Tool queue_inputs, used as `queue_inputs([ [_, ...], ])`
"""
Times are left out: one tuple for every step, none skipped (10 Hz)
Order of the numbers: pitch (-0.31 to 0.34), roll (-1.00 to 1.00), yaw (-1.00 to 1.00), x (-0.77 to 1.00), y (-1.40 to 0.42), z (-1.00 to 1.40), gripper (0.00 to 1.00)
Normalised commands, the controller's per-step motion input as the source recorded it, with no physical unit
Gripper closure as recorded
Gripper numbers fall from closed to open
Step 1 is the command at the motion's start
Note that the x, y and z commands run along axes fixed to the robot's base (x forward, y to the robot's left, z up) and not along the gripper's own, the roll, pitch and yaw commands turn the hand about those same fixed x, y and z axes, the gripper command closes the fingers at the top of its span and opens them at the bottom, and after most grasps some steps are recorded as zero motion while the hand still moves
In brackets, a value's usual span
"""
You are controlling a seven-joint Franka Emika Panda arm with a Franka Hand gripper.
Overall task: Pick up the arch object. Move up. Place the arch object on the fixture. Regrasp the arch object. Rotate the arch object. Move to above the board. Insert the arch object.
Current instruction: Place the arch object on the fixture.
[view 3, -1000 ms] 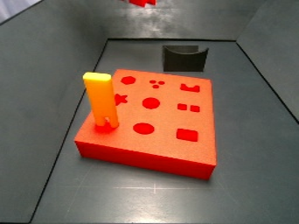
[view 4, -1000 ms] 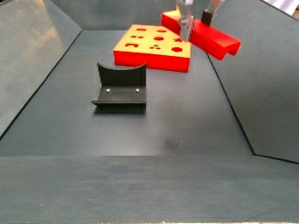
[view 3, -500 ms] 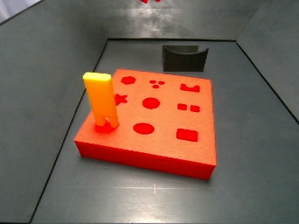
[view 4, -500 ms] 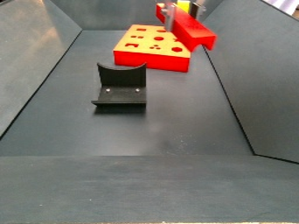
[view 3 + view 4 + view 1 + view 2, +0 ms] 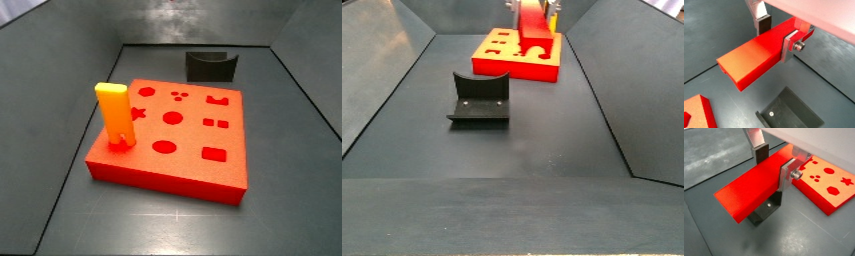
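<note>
Gripper: the two-finger parallel-jaw gripper (image 5: 775, 36) hangs in the air above the dark floor, seen close in both wrist views (image 5: 773, 169); in a side view it appears at the upper edge of the picture (image 5: 537, 12), over the far end of the board.

Fingers: flat silver plates with dark pads (image 5: 763, 24), pinching the bar across its two long side faces, one plate on each side (image 5: 786, 176).

Arch object: the long, slim, bright-red bar (image 5: 757, 54) is clamped between the fingers near its middle; both ends jut out past the fingers (image 5: 753, 189). In a side view it shows end-on as a narrow red block (image 5: 536, 26) under the fingers.

Fixture: the small dark grey-black block with a U-shaped scoop (image 5: 480, 97) stands on the floor, apart from the fingers and the bar. In the wrist views it lies below the bar, partly hidden by the bar in one of them (image 5: 763, 213).

Board: the large, thick, red-orange square slab with shaped holes (image 5: 181, 145) lies on the floor; its holed top face shows beyond the fingers in a wrist view (image 5: 827, 182).

Peg: a yellow-topped orange peg (image 5: 115, 113) stands upright in the board near one edge.
</note>
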Motion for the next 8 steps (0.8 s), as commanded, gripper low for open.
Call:
queue_inputs([
  [0.078,-0.14,-0.16,1.0,-0.01,0.03,1.0],
  [0.084,-0.14,-0.13,1.0,-0.01,0.03,1.0],
  [0.094,-0.15,-0.09,1.0,0.0,0.03,1.0],
  [0.101,-0.16,-0.08,1.0,0.0,0.02,1.0],
  [0.107,-0.17,-0.06,1.0,0.0,0.02,1.0],
  [0.073,-1.0,-0.03,1.0,-0.62,-0.3,1.0],
  [0.073,-1.0,-0.04,0.93,-0.56,-0.29,1.0],
  [0.075,-1.0,-0.04,0.89,-0.4,-0.24,1.0],
])
